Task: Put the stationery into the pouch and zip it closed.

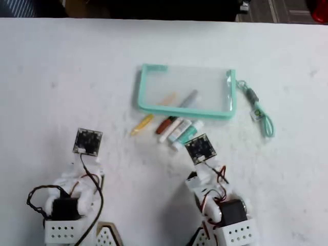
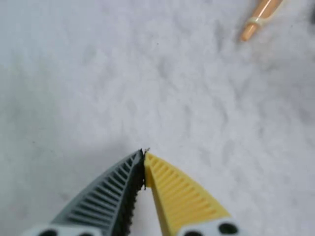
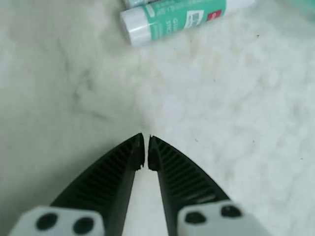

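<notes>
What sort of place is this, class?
Probably a robotics test bench: the left white robot arm and the right white robot arm at a plain white table, with a clear teal-edged zip pouch.

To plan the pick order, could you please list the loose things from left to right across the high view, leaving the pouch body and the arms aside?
yellow pen → reddish-brown marker → pale pink-white marker → light blue-and-white stick → teal glue stick → pouch strap

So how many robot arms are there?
2. The left arm sits at the front left of the table. The right arm sits at the front right, just short of the glue stick. None seems hidden.
</notes>
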Robot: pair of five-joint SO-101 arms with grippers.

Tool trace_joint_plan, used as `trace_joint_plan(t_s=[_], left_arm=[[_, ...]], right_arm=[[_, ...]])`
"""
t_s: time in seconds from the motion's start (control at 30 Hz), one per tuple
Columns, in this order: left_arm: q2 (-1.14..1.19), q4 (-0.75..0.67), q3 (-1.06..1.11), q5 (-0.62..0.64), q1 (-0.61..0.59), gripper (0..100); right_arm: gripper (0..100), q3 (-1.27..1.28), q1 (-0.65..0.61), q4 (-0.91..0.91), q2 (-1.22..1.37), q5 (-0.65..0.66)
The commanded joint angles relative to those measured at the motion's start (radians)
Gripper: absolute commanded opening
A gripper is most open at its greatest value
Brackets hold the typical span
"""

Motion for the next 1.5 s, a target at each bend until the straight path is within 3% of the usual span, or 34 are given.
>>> trace_joint_plan(t_s=[0.0,0.23,0.37,0.73,0.87,1.03,1.27,1.47], left_arm=[[-0.010,-0.031,-0.002,0.008,0.013,2],[-0.010,-0.055,-0.020,0.002,0.005,2],[-0.010,-0.066,-0.150,0.000,0.012,2],[-0.010,-0.313,-0.259,0.002,0.015,2],[-0.010,-0.431,-0.308,0.002,0.076,2],[0.018,-0.451,-0.460,-0.031,0.220,2],[0.503,-0.503,-0.713,-0.031,0.265,2],[0.928,-0.522,-0.832,0.087,0.263,2]], right_arm=[[1.8,0.009,0.005,0.007,-0.007,0.011],[1.8,0.009,0.007,0.007,-0.007,0.011],[1.6,0.009,0.008,0.007,-0.007,0.011],[1.6,0.009,0.007,0.005,-0.007,0.011],[1.8,0.009,0.007,0.005,-0.007,0.011],[1.8,0.009,0.007,-0.008,-0.007,0.011],[1.8,0.009,0.007,-0.008,-0.007,0.011],[1.7,0.009,0.007,-0.008,-0.007,0.011]])
